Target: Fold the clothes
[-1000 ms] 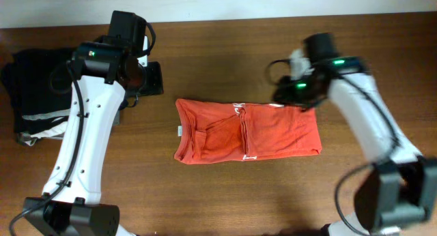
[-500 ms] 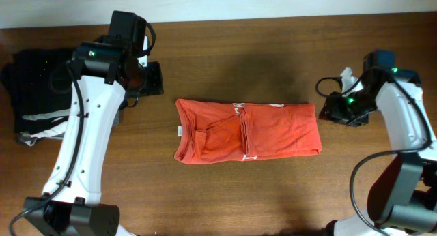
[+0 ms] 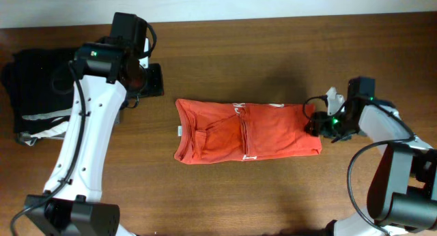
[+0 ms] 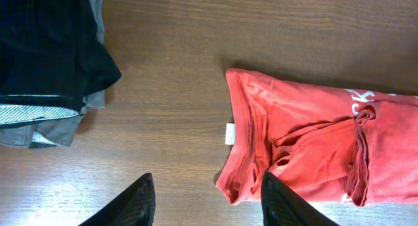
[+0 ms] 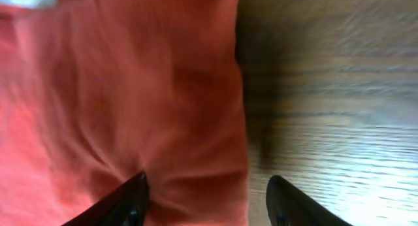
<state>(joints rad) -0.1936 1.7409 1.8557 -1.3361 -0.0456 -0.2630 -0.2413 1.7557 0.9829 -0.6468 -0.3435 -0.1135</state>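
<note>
While left fingers point(image 4: 136, 201) and right fingers point(image 5: 133, 198) gape empty, the orange-red cloth T-shirt point(image 3: 247, 131) looks limp; pinch its three-o'clock edge

The orange-red short-sleeved T-shirt point(image 5: 130, 89) is motion-blurred in the right wrist view, cropped at 9 and 12 o'clock; the left wrist view cuts it at 3 o'clock, its white lettering point(image 4: 358, 95) unreadable.

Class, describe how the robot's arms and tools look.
The left arm and right arm have white shells, black joints, black cables and a green light near each wrist. The left tool and right tool have two dark tapered fingers each.
</note>
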